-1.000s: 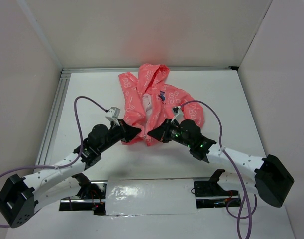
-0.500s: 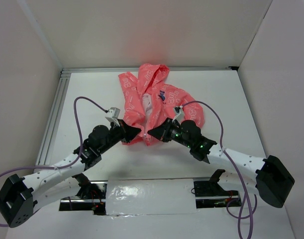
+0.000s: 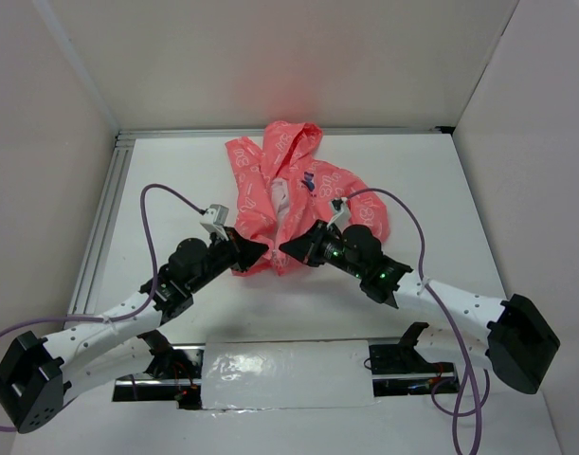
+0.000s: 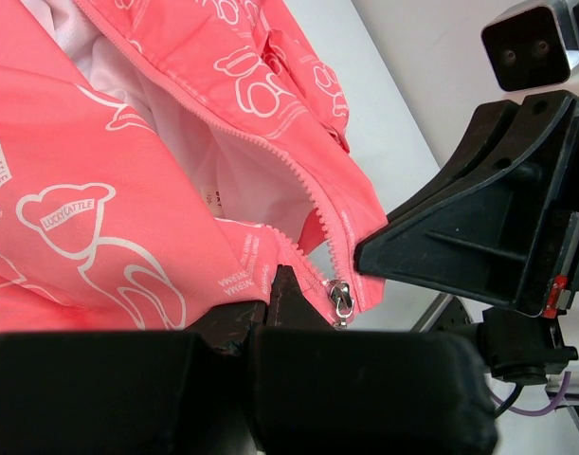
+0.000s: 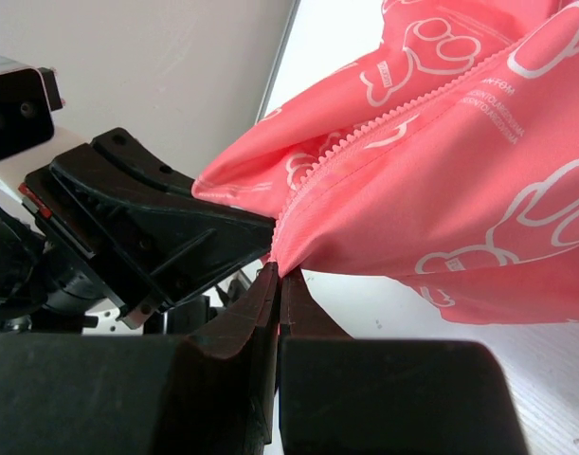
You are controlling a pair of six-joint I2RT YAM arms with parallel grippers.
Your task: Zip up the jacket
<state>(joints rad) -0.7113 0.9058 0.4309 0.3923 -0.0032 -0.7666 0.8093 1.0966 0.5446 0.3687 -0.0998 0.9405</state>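
Left claw (image 3: pixel 261 248) and right claw (image 3: pixel 287 249) each pinch the thin coral jacket (image 3: pixel 249 185) at its toothed hem.

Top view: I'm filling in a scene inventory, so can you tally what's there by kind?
Jackets: 1, the jacket
Grippers: 2, left gripper and right gripper, both shut on the jacket
Purple cables: 2, left cable and right cable
Total: 5
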